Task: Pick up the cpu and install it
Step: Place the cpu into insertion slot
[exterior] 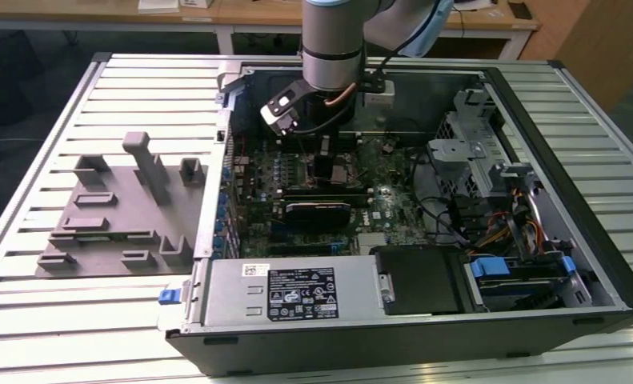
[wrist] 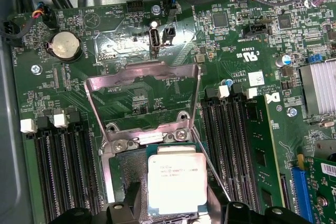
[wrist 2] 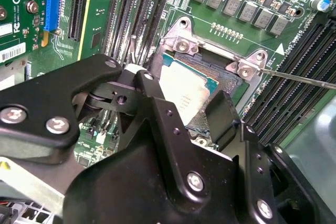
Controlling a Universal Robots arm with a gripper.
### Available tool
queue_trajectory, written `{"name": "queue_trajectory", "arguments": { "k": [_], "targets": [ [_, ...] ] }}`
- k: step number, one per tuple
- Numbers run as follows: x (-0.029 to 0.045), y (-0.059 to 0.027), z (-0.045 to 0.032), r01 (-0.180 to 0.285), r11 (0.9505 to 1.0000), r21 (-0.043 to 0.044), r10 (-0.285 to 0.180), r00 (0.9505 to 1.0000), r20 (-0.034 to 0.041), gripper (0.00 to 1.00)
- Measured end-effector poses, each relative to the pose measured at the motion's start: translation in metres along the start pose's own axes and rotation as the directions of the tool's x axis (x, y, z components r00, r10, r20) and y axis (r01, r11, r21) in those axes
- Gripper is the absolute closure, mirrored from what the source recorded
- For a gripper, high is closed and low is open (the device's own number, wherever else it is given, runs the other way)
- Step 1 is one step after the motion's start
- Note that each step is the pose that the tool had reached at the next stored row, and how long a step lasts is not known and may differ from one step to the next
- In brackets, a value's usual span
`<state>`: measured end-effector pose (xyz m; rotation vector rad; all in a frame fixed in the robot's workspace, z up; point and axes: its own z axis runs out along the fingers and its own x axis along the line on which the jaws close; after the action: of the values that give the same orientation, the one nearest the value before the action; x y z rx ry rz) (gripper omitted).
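Cpu sits off to one side over the socket, seemingly; hand close above.

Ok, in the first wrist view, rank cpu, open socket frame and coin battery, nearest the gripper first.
1. cpu, between the jaws of the gripper.
2. socket frame, hinged open just beyond.
3. coin battery, on the board past it.

Arm: silver-grey cylindrical housing, pale blue joint cap. Gripper: matte black linkage plates, silver screw heads.
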<state>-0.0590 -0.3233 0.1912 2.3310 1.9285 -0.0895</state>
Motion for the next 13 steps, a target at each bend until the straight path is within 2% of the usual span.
{"name": "queue_trajectory", "arguments": {
  "k": [13],
  "targets": [
    [0.0000, 0.0000, 0.0002, 0.000, 1.0000, -0.0001, 0.000, 1.0000, -0.0001, 0.41]
  ]
}}
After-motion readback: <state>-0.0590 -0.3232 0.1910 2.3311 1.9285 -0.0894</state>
